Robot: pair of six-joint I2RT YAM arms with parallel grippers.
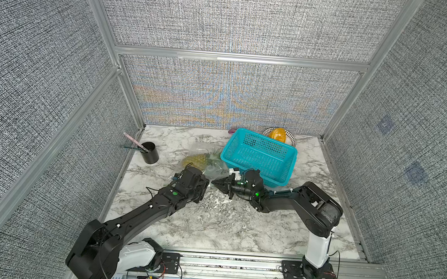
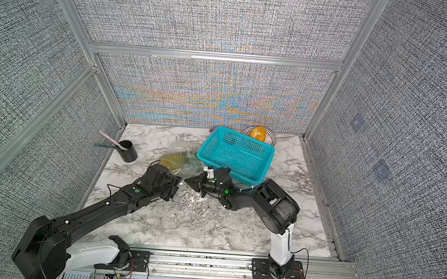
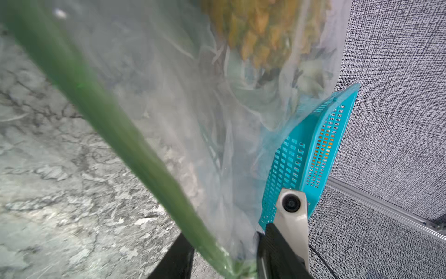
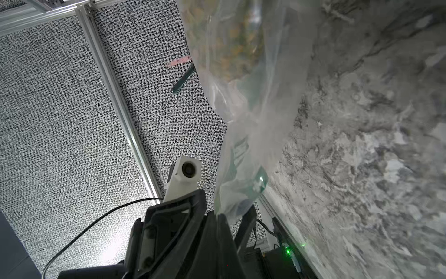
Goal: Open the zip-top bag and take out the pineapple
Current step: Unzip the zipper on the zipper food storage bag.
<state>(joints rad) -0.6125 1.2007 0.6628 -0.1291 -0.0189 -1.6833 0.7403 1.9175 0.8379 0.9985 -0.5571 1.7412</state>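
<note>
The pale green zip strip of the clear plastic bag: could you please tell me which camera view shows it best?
The left wrist view: the pale green zip strip crosses the whole picture. The right wrist view shows only its end; in both top views the clear plastic bag is a faint sheen, its strip indiscernible.

Left pincer (image 1: 204, 189) jaws apart; right pincer (image 1: 214, 183) pinched closed; tips near, facing each other.

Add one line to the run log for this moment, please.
right gripper: jaws shut on zip-top bag | left gripper: at zip strip, jaws unclear | pineapple: inside bag, beside teal basket
</note>
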